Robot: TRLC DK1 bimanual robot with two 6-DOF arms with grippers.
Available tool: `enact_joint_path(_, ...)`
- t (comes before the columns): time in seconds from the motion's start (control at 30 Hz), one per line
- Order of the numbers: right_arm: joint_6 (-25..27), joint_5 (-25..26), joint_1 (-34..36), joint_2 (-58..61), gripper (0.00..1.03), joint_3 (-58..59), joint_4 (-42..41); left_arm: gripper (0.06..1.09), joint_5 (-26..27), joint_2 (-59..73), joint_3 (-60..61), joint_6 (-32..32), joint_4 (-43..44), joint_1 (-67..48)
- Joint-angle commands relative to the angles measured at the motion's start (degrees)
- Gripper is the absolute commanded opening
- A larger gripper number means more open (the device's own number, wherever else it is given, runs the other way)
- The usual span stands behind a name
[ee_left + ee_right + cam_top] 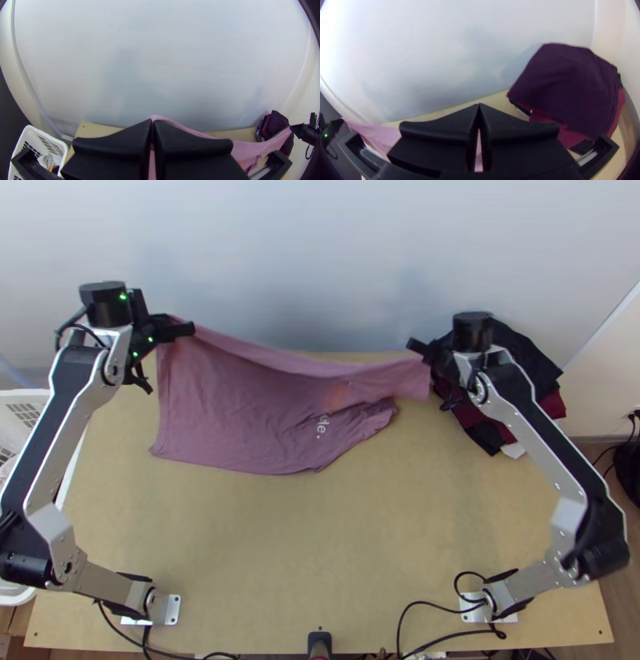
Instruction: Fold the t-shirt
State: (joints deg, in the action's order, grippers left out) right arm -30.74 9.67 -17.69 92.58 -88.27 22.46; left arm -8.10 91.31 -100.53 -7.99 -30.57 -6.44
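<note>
Left hand [152, 120]: closed on the t-shirt's far corner, toward 10 o'clock.
Right hand [479, 105]: closed on the raised edge's other end, toward 1 o'clock.
T-shirt [240, 408]: 11 o'clock on the worktop [320, 540], far edge lifted, near part resting, rumpled at its 4 o'clock side.
Step, as I judge: straightening before folding.
Doing it well: level both hands, tension gently, draw toward 6 o'clock, lower together; overpulling could slip a corner.

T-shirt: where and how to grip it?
I'd take the T-shirt by both ends of its raised far edge, left gripper from the left, right gripper from the right: that edge spans between them, sagging slightly, while the near edge rests on the table.
</note>
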Motion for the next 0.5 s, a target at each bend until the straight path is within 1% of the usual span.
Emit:
enact_joint_path(0.0, 6.13, 0.88, -0.5, -5.21, 0.03, -3.66, -4.79, 0.09, -1.66, -2.89, -4.32, -0.98, -0.81, -0.24)
enact_joint_path(0.17, 9.91, 0.88, -0.59, -5.56, 0.03, -10.61, -6.2, 0.09, -3.68, -3.94, -9.51, -0.71, -1.34, -0.68)
enact_joint_path(0.3, 13.6, 2.02, -1.2, -7.15, 0.03, -12.37, -12.09, 0.09, -5.35, -4.47, -14.96, -0.1, -1.34, -0.95)
enact_joint_path(0.4, 14.75, 2.37, -1.2, -8.29, 0.03, -13.6, -15.69, 0.09, -7.02, -4.56, -19.79, 1.13, -1.25, -1.65)
enact_joint_path(0.47, 15.36, 2.37, -1.2, -8.64, 0.03, -15.35, -16.31, 0.09, -8.16, -4.47, -23.13, 1.84, -1.25, -2.44)
